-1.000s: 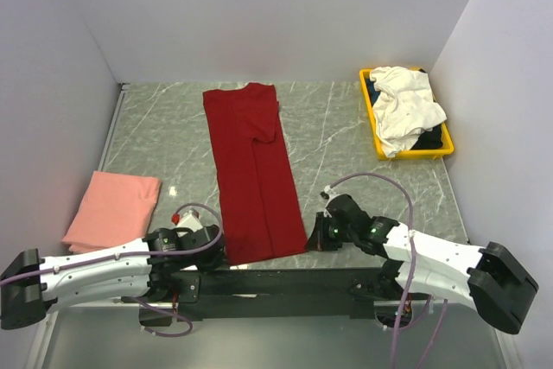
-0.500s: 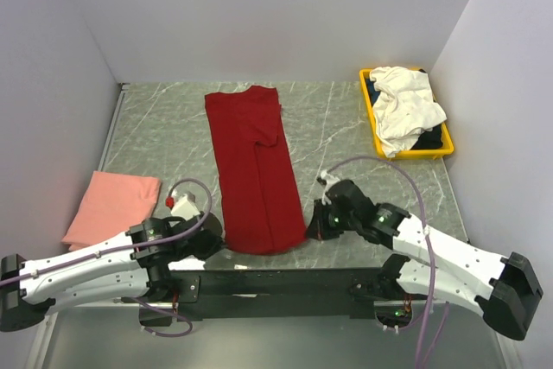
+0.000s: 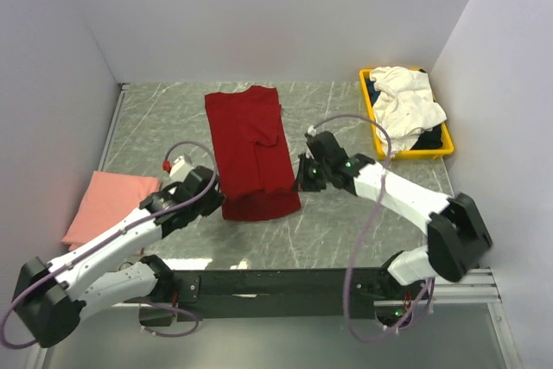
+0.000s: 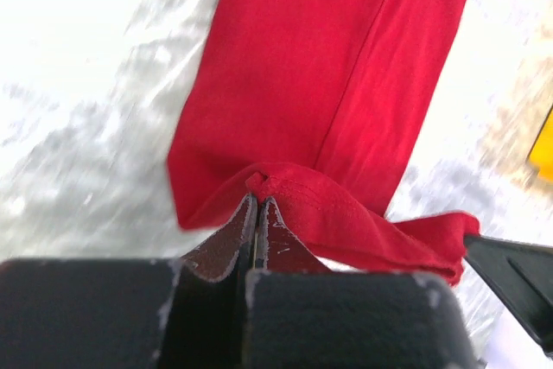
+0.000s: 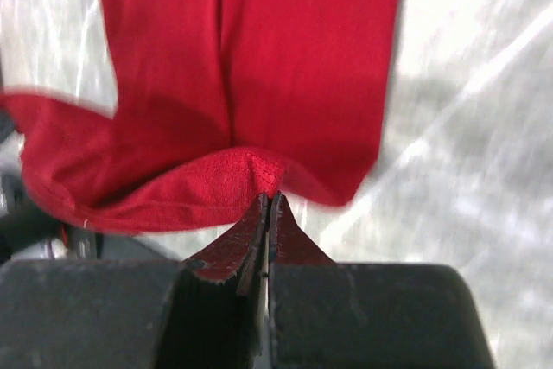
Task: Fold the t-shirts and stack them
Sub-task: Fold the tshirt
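three t-shirts: one dark red shirt (image 3: 251, 140) lies in the middle of the table (image 3: 346, 118), one pink shirt (image 3: 108, 205) at left, one white shirt (image 3: 404, 105) in one yellow bin (image 3: 415, 155). two grippers, left gripper (image 3: 218, 189) and right gripper (image 3: 300, 181), each pinch tight a near hem corner of the red one.

A long t-shirt (image 3: 251, 140) lies lengthwise down the middle of the counter (image 3: 337, 127), its far end close to the back wall. Its near hem is raised off the counter. The left fingers (image 4: 226, 244) are pinched together on the hem's left corner and the right fingers (image 5: 233, 248) on its right corner. A folded t-shirt (image 3: 108, 205) lies flat at the near left edge, well apart from the long one. A bin (image 3: 370, 114) stands in the far right corner beside the right wall. A crumpled t-shirt (image 3: 404, 105) lies in it on top of other cloth.
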`<state>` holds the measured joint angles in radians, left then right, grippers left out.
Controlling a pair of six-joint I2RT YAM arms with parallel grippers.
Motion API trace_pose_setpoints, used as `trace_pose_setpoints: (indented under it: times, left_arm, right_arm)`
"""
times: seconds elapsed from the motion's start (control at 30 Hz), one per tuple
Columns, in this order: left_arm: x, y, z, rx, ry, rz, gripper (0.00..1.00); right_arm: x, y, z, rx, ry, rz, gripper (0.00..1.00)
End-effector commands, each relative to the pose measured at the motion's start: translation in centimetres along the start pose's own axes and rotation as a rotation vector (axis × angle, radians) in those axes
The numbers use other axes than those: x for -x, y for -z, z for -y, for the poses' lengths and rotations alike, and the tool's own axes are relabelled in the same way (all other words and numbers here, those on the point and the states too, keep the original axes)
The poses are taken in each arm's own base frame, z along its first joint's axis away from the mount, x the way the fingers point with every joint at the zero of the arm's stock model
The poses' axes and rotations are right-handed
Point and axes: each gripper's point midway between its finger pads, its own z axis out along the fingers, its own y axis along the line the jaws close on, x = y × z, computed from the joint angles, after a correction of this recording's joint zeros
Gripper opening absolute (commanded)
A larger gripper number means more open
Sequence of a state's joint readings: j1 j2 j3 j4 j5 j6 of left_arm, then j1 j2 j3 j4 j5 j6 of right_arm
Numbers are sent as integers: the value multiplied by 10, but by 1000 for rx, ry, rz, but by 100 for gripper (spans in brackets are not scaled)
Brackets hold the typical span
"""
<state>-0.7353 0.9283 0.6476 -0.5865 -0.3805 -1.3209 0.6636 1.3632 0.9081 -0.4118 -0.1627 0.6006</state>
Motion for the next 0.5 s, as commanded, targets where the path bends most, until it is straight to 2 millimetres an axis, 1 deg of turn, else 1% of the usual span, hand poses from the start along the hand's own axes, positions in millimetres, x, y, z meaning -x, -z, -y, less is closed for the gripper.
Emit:
trace_pose_setpoints:
  times: [0.0, 0.03, 0.07, 0.1, 0.13, 0.17, 0.2, 0.23, 0.27, 0.3, 0.37, 0.4, 0.43, 0.47]
  left_arm:
    - [33, -10, 45, -113, 29, 55, 0]
    - [38, -14, 49, -114, 32, 60, 0]
    - [38, -24, 52, -110, 37, 48, 0]
    - [47, -31, 50, -91, 56, 59, 0]
    - [53, -34, 58, -99, 65, 61, 0]
    - [53, -47, 55, -67, 64, 47, 0]
    - [63, -50, 62, -73, 80, 47, 0]
    - [66, -55, 62, -62, 83, 44, 0]
    - [65, -65, 60, -36, 82, 32, 0]
    - [72, -70, 60, -37, 97, 33, 0]
    - [79, -77, 65, -40, 107, 30, 0]
    - [82, -86, 60, -18, 117, 24, 0]
    - [86, -90, 64, -24, 120, 18, 0]
    - [85, -98, 59, -2, 122, 5, 1]
  right_arm:
    - [59, -14, -9, 4, -11, 100, 0]
    - [66, -18, -9, 1, -18, 101, 0]
    - [73, -22, -9, -1, -28, 102, 0]
    - [88, -30, -8, -8, -40, 108, 0]
    - [94, -34, -6, -14, -48, 104, 0]
    - [100, -38, -5, -21, -56, 103, 0]
    - [114, -45, -2, -28, -70, 101, 0]
    - [121, -48, -2, -28, -76, 102, 0]
    - [122, -58, 2, -41, -81, 83, 0]
    - [139, -57, -3, -34, -78, 113, 0]
    - [150, -61, 4, -52, -93, 108, 0]
    - [158, -67, 3, -45, -97, 107, 0]
    - [164, -69, 6, -46, -111, 107, 0]
    - [170, -74, 8, -44, -115, 105, 0]
